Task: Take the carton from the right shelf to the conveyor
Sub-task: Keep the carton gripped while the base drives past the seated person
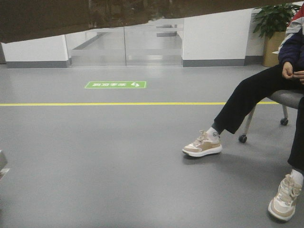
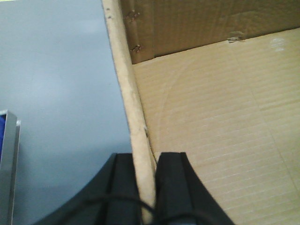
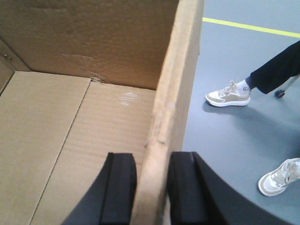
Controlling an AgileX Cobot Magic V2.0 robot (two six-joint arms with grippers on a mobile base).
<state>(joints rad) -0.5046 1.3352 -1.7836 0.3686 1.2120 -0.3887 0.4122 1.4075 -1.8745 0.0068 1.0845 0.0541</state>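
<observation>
The carton (image 2: 211,117) hangs between the two arms with its open side up. In the front view it is only a dark brown band (image 1: 95,19) along the top of the frame, with bare grey floor (image 1: 118,156) under it, so I think it is lifted.

In the left wrist view the left gripper (image 2: 147,160) sits at the bottom middle. Its black fingers (image 2: 171,173) pinch the thin wall of the box, one finger outside and one inside. The wall edge runs from there to the top of the frame, and the box bottom fills the right side.

In the right wrist view the right gripper (image 3: 152,159) pinches the other wall the same way, at the bottom middle. Here the inside of the box (image 3: 70,122) is on the left.

So the box lies across, from one arm to the other, and both arms are just as near to it. I think they must move together, or a wall may bend or slip out.

A shiny rail with a bit of blue shows at the lower left of the left wrist view, close to that wall. A person (image 1: 266,90) sits at the right of the front view with legs stretched out, and their shoes (image 3: 228,95) are at the right of the right wrist view. The left and middle of the floor are open. No view shows the conveyor, so I cannot tell which way it lies.
</observation>
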